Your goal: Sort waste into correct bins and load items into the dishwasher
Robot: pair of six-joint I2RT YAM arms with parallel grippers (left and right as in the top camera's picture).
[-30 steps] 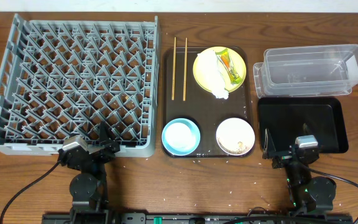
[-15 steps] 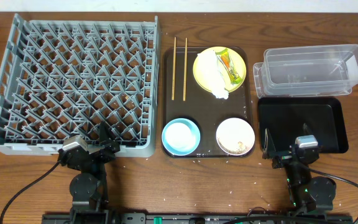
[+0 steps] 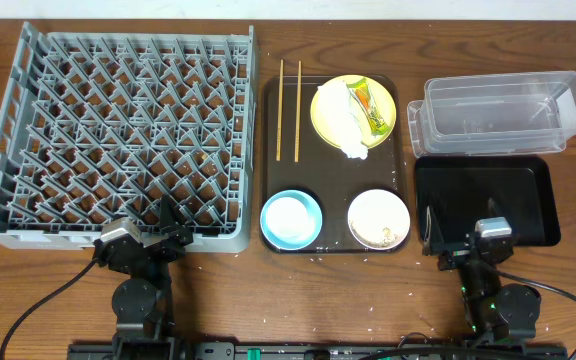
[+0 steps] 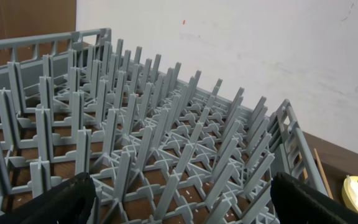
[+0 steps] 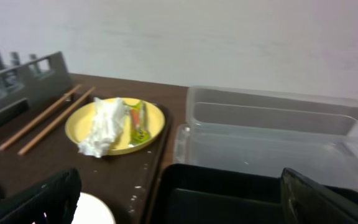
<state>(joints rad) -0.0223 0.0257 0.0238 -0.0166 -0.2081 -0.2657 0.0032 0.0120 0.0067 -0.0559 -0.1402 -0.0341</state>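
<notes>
Nothing moved; left end effector (image 4: 180, 184), right end effector (image 5: 180, 177) agape; plate (image 5: 156, 122) far ahead.

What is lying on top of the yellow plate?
A crumpled white napkin and a snack wrapper lie on the yellow plate. Anything beneath them is covered.

Left claw (image 4: 182, 186) and right claw (image 5: 180, 179) both spread wide.

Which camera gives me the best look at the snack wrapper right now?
Overhead: the snack wrapper lies fully visible on the yellow plate, beside the crumpled napkin. The right wrist view also shows it, but low-angle and blurry. The left wrist view catches only the plate's edge, not the wrapper.
</notes>
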